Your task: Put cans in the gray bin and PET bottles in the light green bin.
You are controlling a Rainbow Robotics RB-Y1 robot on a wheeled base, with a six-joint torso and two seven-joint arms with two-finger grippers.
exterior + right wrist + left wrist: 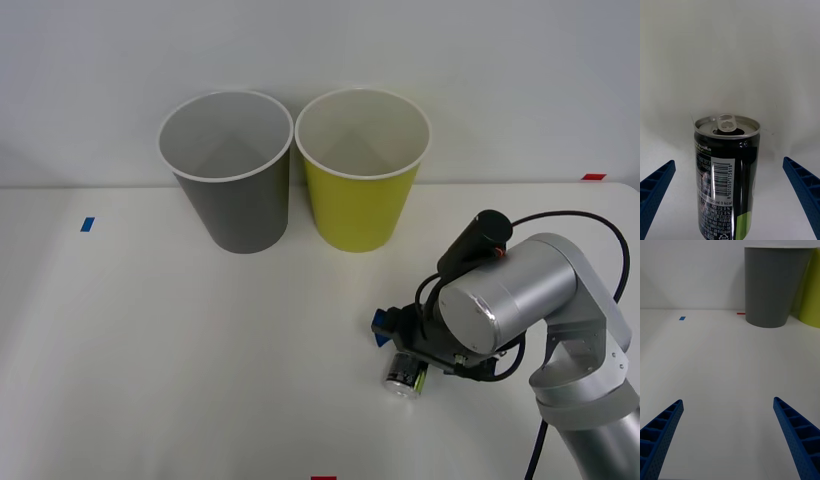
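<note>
A small black can (403, 375) with a silver end and a lime-green patch lies on its side on the white table, at the front right. My right gripper (397, 350) is low over it and open. In the right wrist view the can (728, 176) sits between the two spread blue fingers (657, 185), touching neither. The gray bin (235, 200) and the light green bin (360, 205) stand upright side by side at the back. My left gripper (728, 401) is open over bare table, facing the gray bin (773, 288) and the green bin's edge (811, 296). PET bottles are out of view.
Small tape marks lie on the table: blue tape (87, 224) at the left, red tape (594, 177) at the far right and red tape (322, 478) at the front edge. A pale wall rises behind the bins.
</note>
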